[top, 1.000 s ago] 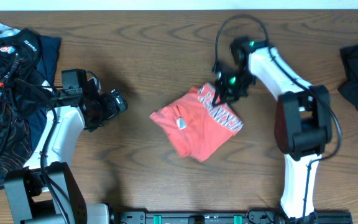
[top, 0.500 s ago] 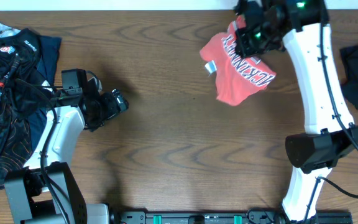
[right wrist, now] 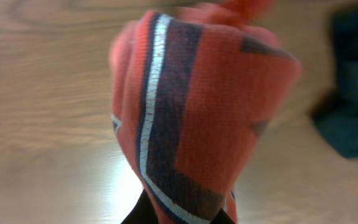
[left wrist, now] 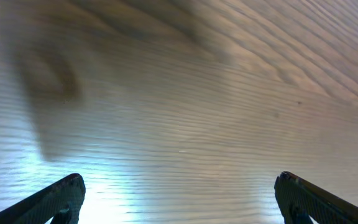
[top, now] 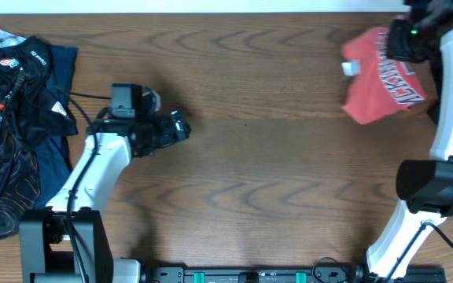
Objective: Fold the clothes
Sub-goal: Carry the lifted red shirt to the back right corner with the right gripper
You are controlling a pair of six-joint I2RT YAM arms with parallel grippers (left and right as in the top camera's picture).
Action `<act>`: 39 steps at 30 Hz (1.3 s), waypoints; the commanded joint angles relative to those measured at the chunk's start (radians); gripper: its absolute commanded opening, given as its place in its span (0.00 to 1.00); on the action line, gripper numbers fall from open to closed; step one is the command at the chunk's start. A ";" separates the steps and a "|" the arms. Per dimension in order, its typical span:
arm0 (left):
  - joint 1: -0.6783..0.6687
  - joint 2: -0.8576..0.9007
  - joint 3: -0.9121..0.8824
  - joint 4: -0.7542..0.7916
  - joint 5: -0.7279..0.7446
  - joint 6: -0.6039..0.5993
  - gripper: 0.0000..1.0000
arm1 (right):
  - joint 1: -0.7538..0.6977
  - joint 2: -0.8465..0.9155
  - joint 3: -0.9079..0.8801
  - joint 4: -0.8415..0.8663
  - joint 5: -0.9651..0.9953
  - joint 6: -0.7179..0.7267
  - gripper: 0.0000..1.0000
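Status: the coral-red T-shirt (top: 380,79) is a loose bundle with the lettering outward, at about 2 o'clock on the table (top: 274,189), near the far edge. It hangs from the right arm (top: 447,102). The right jaws are clenched on its upper edge.

The bundle appears to be lifted rather than lying flat, as the right wrist view shows table surface beyond the cloth. The left arm (top: 93,169) sits at about 9 o'clock. The left jaws are spread wide over bare wood and grasp nothing.

Progress (judgement): the shirt hangs loose and bunched, so most of the folding seems still to be done. It is not yet set down or squared off. A heap of dark garments (top: 14,118) lies at the 9 o'clock edge, unfolded; whether it is part of the job I cannot tell.

View comparison:
- Overhead: gives the layout, both arms, the heap and the white label (top: 350,69) on the bundle's 9 o'clock side.
- Right wrist: shows the cloth close up, with the navy-and-white stripe of a letter. It also shows a dark cloth (right wrist: 353,93) at 3 o'clock, which the arm mostly hides overhead.
- Left wrist: shows only wood grain between two open fingertips.
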 commanded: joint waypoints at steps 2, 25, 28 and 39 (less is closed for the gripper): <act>-0.058 0.016 0.000 0.023 0.006 -0.054 0.99 | -0.057 -0.011 0.027 0.010 0.092 0.040 0.01; -0.351 0.172 0.000 0.161 0.011 -0.185 0.99 | -0.158 0.080 0.027 0.264 -0.090 -0.027 0.01; -0.367 0.172 0.000 0.161 0.011 -0.185 0.99 | -0.158 0.080 0.027 0.372 -0.109 -0.035 0.01; -0.409 0.172 0.000 0.160 0.026 -0.211 0.99 | -0.190 0.083 0.031 0.678 -0.204 -0.024 0.01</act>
